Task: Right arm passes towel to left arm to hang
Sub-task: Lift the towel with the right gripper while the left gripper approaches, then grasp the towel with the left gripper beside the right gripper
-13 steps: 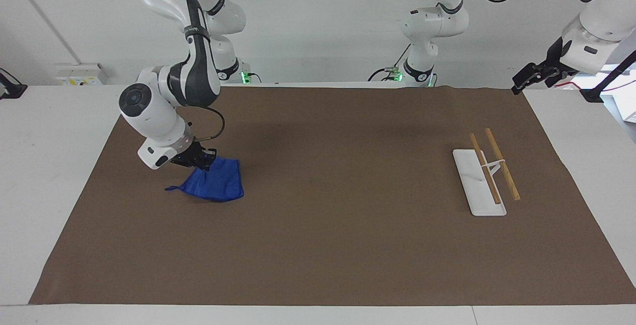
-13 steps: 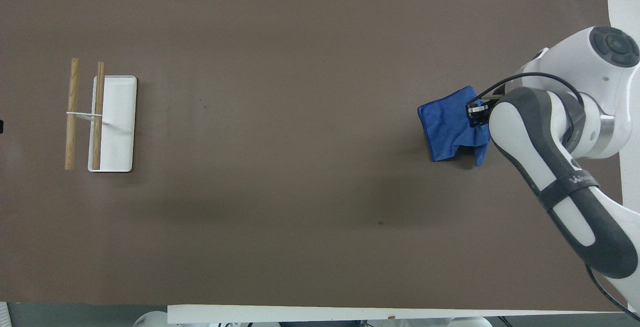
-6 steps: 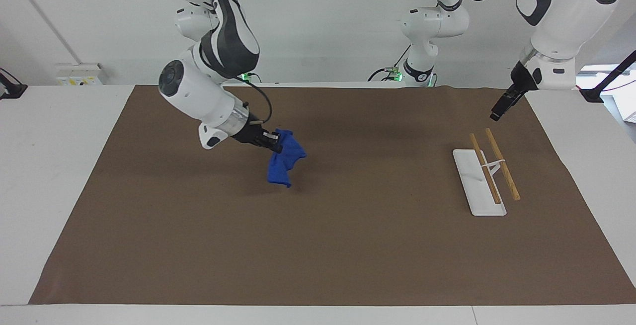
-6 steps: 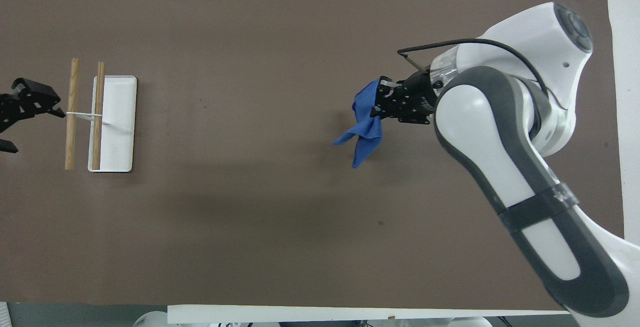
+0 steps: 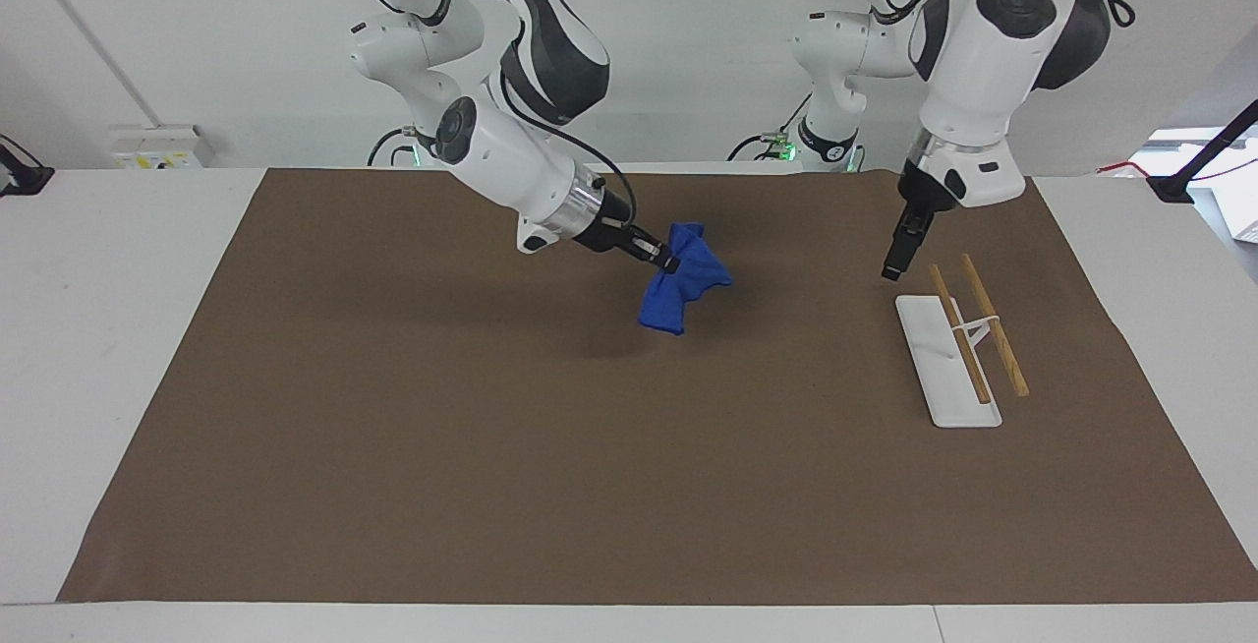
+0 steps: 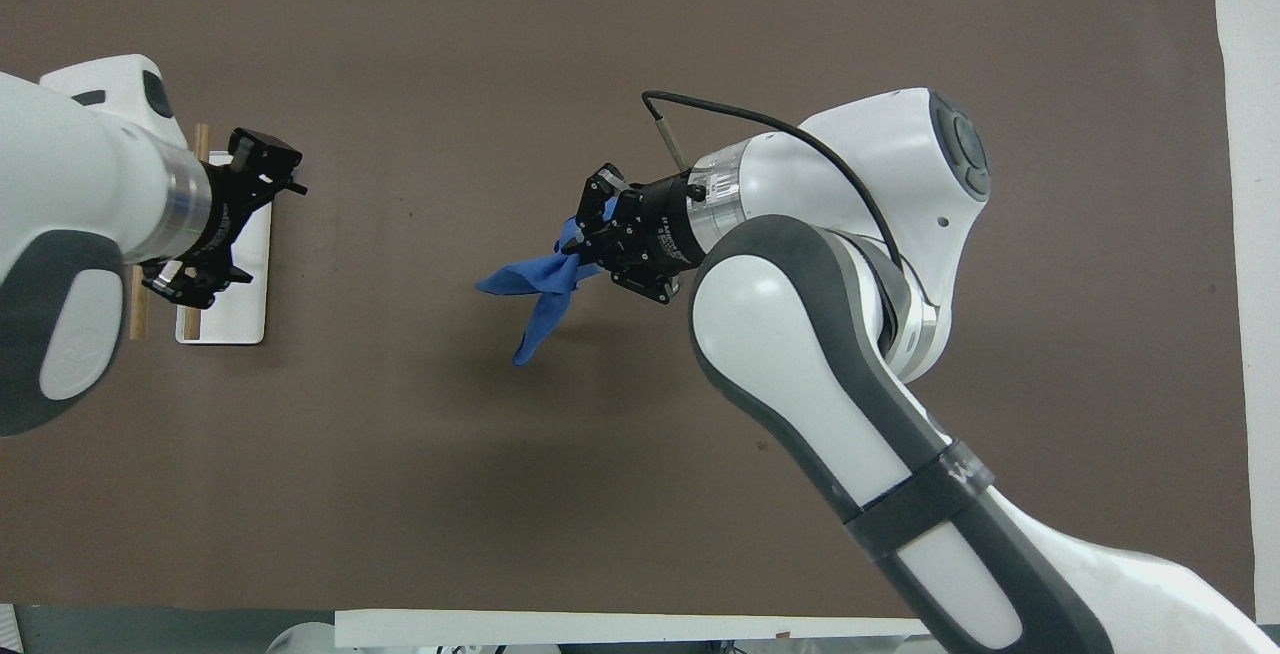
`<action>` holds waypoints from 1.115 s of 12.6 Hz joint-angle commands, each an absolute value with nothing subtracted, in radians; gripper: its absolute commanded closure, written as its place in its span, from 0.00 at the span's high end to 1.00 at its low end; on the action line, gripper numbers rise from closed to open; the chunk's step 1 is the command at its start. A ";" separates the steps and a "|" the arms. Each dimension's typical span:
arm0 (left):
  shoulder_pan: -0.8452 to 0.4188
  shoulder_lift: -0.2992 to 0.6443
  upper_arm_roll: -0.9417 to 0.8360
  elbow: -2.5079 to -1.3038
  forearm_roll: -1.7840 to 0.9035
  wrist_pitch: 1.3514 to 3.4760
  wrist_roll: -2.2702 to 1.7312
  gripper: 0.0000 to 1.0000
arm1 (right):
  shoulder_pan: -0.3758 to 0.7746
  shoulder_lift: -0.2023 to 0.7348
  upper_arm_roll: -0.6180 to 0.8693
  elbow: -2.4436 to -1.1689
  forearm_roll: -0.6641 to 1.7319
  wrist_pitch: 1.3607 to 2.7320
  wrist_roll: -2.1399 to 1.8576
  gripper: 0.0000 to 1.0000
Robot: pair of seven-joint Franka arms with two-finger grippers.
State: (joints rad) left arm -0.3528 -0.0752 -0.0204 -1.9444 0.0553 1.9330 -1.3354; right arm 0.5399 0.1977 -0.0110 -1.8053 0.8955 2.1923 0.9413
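Note:
My right gripper (image 5: 666, 263) is shut on the bunched blue towel (image 5: 680, 291) and holds it in the air over the middle of the brown mat. The towel's free ends hang down, clear of the mat. In the overhead view the right gripper (image 6: 588, 239) pinches the towel (image 6: 535, 282) at its top. My left gripper (image 5: 893, 269) hangs over the mat beside the rack, apart from the towel. In the overhead view the left gripper (image 6: 262, 227) is open and empty over the rack's base.
A towel rack stands toward the left arm's end: a white base (image 5: 939, 373) with two wooden rods (image 5: 995, 326) on a thin stand. In the overhead view the left arm covers part of the base (image 6: 240, 319). A brown mat (image 5: 491, 446) covers the table.
My right gripper lifted the towel off the mat and carried it toward the middle. My left arm swung in from the table's end to beside the rack.

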 commanded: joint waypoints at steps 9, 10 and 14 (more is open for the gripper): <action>-0.532 -0.038 -0.008 -2.079 0.072 1.954 -1.523 1.00 | 0.695 0.212 -0.015 -1.815 0.939 2.372 1.106 0.00; -0.532 -0.038 -0.006 -2.077 0.071 1.944 -1.529 0.86 | 0.695 0.212 -0.015 -1.815 0.939 2.370 1.104 0.00; -0.523 -0.035 -0.006 -2.069 0.064 1.948 -1.577 0.00 | 0.695 0.212 -0.015 -1.815 0.939 2.367 1.106 0.00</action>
State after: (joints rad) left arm -0.5186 -0.0130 -0.0155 -2.0523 0.0555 1.9510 -1.5547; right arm 0.6994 0.2168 -0.0174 -1.8082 0.9197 2.3713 1.0991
